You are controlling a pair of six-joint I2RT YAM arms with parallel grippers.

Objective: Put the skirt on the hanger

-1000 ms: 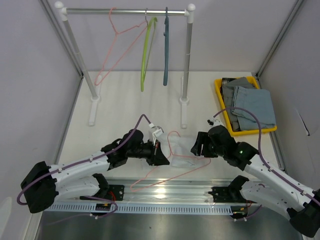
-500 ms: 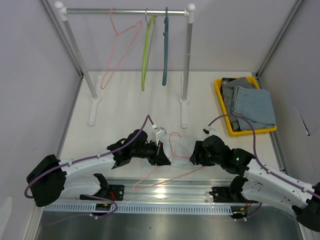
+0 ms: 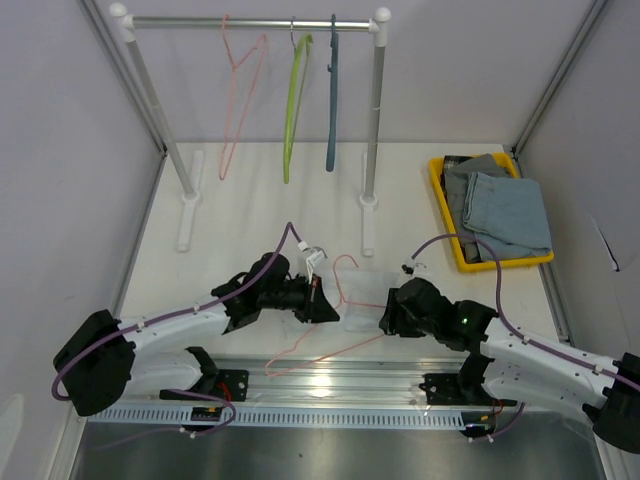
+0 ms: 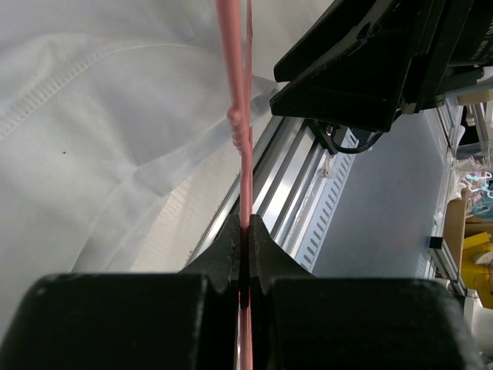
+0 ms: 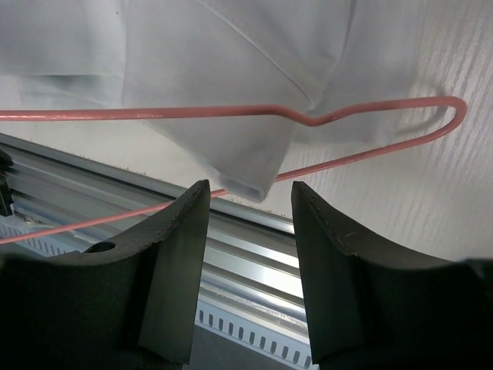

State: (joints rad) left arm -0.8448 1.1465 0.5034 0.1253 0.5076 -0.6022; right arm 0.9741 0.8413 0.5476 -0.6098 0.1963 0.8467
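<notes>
A yellow tray (image 3: 505,263) at the worktop's (image 3: 260,200) right edge holds folded grey-blue garments (image 3: 500,210). The white skirt (image 5: 231,77) lies at the near edge, under the pink hanger (image 4: 237,123) the left pincer (image 4: 244,231) clamps. The gaping right pincer (image 5: 248,196) has slid closer.

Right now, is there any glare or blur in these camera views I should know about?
Top external: bright glare on the metal rail at the near edge. Left wrist: the left end effector is dark and soft up close, while the skirt stitching reads sharp. Right wrist: the right end effector looks blurred; the pink hanger is crisp.
</notes>
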